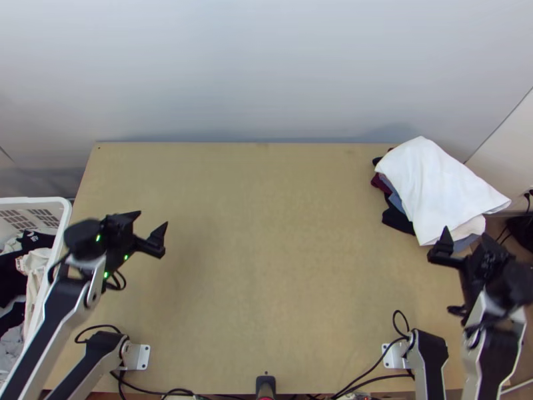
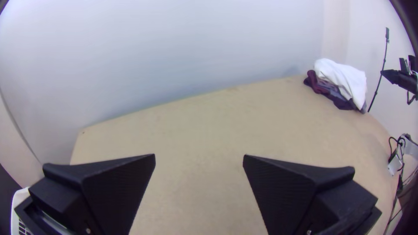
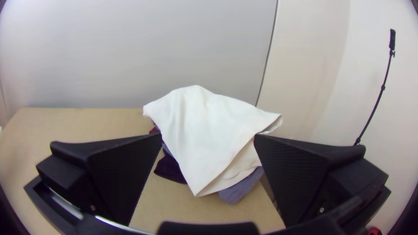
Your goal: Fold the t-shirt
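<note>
Both grippers stand unclenched with nothing between their fingers. From my remote station, I record the left gripper (image 1: 153, 219) over the table's (image 1: 266, 267) left part, its two fingers well apart. Small green lights (image 1: 126, 257) show on its body. The right gripper (image 1: 465, 232) is by the right side, its fingers likewise parted, with the near edge of a clothes pile just beyond it.

A white cloth (image 1: 433, 187) tops that pile at the table's far right corner. It lies draped and loosely folded, with one end reaching out past the table's right side. In the right wrist view, a pointed corner of it hangs low over the garments below, and a cream layer (image 3: 235, 175) shows under its edge. Beneath are a maroon garment (image 1: 380, 184), a dark garment (image 1: 398, 218) and a blue-grey garment (image 3: 241, 189). I cannot tell which piece is the t-shirt.

Beside the table's left side I note a white basket (image 1: 68, 208), holding bunched light and dark clothes (image 1: 36, 267). Black cables (image 1: 368, 370) run along the near edge, where a dark fitting (image 1: 265, 383) stands midway. A slim black pole (image 3: 377, 104) stands against the wall (image 3: 322, 65) beyond the right side.
</note>
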